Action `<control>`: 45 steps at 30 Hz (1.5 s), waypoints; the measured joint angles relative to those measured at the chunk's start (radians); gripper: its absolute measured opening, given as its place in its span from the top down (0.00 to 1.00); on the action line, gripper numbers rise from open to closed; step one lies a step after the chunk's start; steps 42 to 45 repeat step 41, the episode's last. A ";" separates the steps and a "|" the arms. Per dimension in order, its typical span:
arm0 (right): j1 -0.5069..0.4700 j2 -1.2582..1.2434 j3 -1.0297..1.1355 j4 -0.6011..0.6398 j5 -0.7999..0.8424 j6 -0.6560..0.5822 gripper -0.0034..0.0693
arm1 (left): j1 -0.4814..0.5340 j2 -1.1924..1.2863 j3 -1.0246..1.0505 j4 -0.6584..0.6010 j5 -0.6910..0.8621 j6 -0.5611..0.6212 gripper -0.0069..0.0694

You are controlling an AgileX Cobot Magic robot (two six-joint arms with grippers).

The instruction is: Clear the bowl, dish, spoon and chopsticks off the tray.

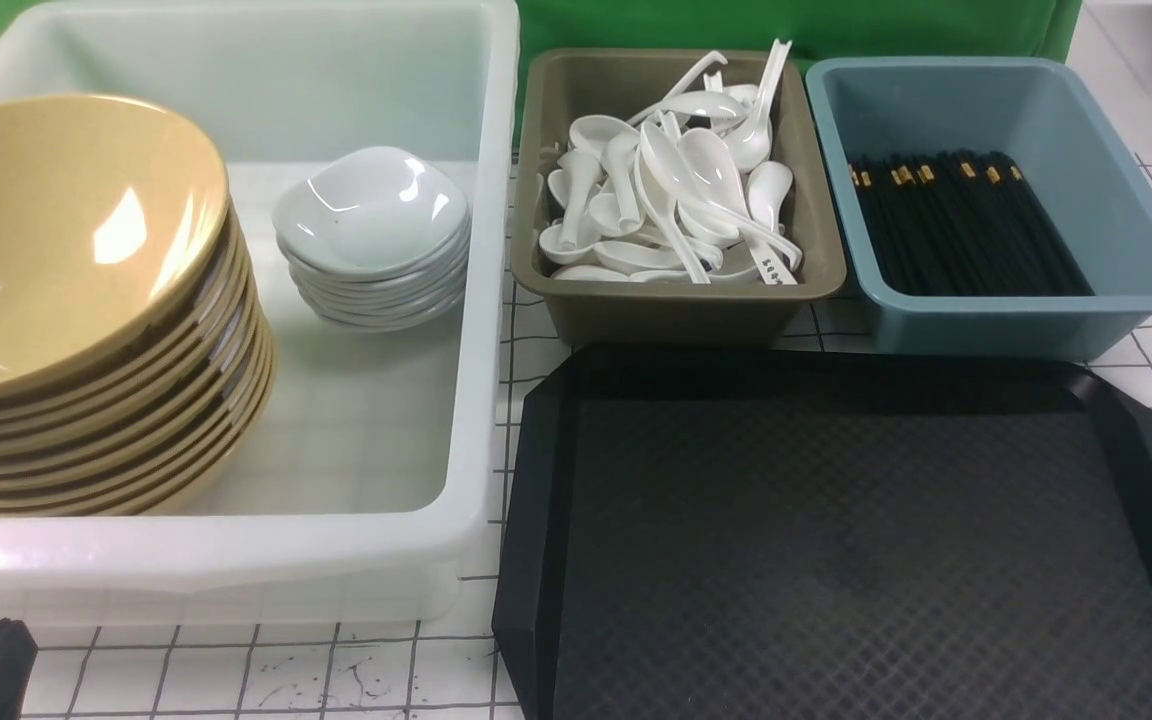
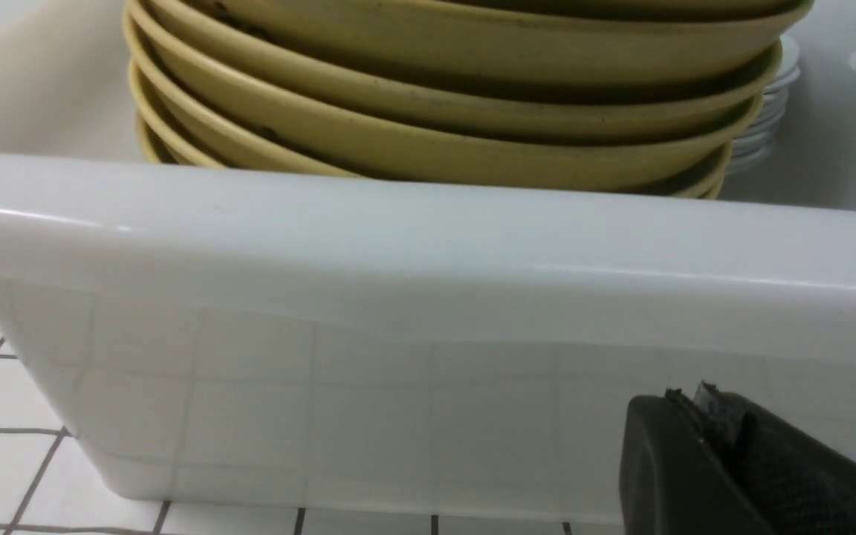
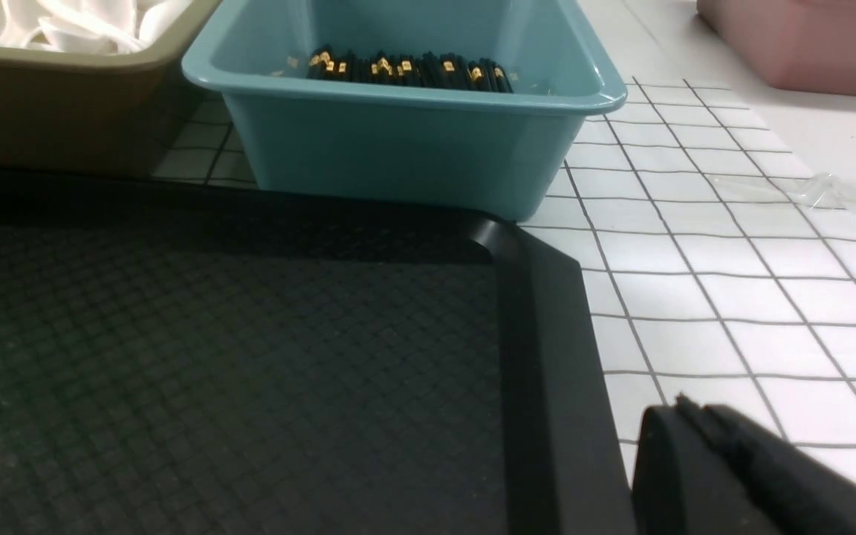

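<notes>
Seeing the black tray bare, I judge clearing finished; both grippers closed, empty, need only parking.

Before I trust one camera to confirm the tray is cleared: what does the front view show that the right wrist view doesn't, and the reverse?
Only the front view shows the white tub with the stacked yellow bowls and white dishes, and most of the bare tray. Only the right wrist view shows a pink container and the shut right hand beside the tray's rim. Both show the blue bin of chopsticks, the brown bin's spoons, and nothing lying on the tray.
</notes>
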 joint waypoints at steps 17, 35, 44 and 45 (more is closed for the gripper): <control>0.000 0.000 0.000 0.000 0.000 0.000 0.87 | 0.001 0.000 0.000 0.000 0.001 0.000 0.93; 0.000 0.000 0.000 0.000 0.000 0.000 0.85 | 0.001 0.000 0.000 0.000 0.001 0.000 0.93; 0.000 0.000 0.000 0.000 0.000 0.000 0.85 | 0.001 0.000 0.000 0.000 0.001 0.000 0.93; 0.000 0.000 0.000 0.000 0.000 0.000 0.85 | 0.001 0.000 0.000 0.000 0.001 0.000 0.93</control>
